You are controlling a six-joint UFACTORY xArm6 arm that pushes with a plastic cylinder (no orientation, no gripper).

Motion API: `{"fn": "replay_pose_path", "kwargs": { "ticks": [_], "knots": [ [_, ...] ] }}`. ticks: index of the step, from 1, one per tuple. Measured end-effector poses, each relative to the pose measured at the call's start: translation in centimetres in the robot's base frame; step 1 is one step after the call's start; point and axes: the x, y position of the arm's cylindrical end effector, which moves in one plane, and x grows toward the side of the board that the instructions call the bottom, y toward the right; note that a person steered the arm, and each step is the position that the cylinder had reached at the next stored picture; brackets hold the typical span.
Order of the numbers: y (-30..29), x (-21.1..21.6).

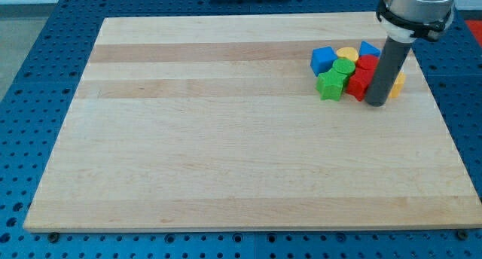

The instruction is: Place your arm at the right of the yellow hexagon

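A tight cluster of blocks sits at the board's upper right. It holds a blue block [324, 60], a yellow block [346, 53], a second blue block [369, 48], a red block [367, 63], a green cylinder [343, 67], a green star [329, 86] and a second red block [360, 83]. Another yellow block [398, 83] peeks out just right of the rod; its shape is mostly hidden. My tip [376, 103] rests on the board at the cluster's lower right, against the lower red block's right side and left of the hidden yellow block.
The wooden board [226, 138] lies on a blue perforated table [30, 101]. The board's right edge [444, 116] is close to the cluster and the rod. The arm's body [416, 7] hangs over the top right corner.
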Motion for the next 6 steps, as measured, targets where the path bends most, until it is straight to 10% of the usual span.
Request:
{"fn": "replay_pose_path", "kwargs": {
  "ticks": [3, 5, 6],
  "knots": [
    [0.2, -1.2],
    [3.8, 9.4],
    [10.3, 5.2]
  ]
}}
